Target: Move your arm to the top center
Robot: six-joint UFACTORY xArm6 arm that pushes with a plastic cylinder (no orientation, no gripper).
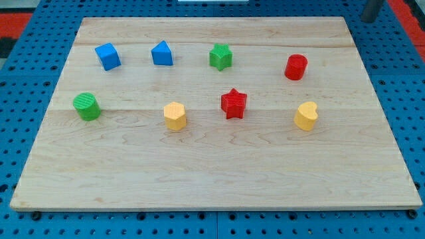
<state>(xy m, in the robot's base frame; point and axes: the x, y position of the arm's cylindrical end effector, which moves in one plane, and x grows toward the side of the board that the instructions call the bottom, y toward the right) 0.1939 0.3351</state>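
My tip (368, 19) shows at the view's top right corner, just beyond the wooden board's (212, 172) top right corner and far from all the blocks. The top row holds a blue cube (107, 56), a blue triangular block (161, 54), a green star (220, 57) and a red cylinder (295, 67). The lower row holds a green cylinder (86, 106), a yellow hexagon (174, 115), a red star (233, 103) and a yellow heart-like block (306, 115). The red cylinder is the block nearest my tip.
The board lies on a blue perforated table (20, 99) that surrounds it on all sides. A red surface (26, 23) shows at the view's top left and top right corners.
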